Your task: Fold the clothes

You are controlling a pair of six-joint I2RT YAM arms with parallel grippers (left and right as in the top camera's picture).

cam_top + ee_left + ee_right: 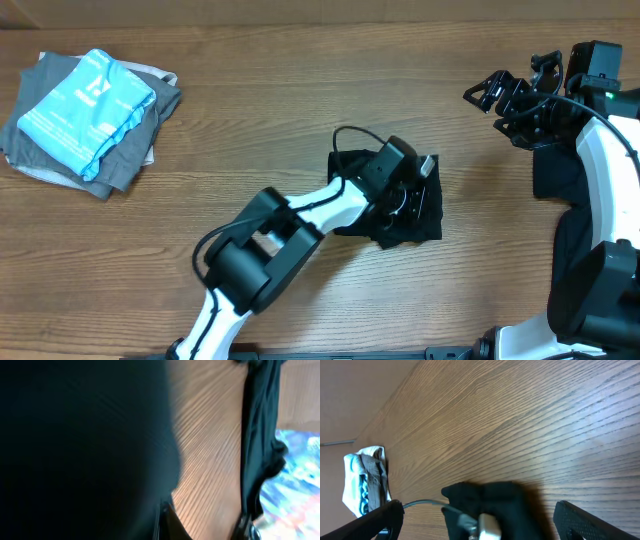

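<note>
Black T-shirt: bunched at the middle of the surface.
Left jaws: closed, apparently on a fold of it.
Right jaws: wide, empty, far right.
Risk: a one-sided lift may crumple it more, as only one point is held.

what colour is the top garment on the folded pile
The top garment is light blue with white print; clearest in the overhead view.
</note>
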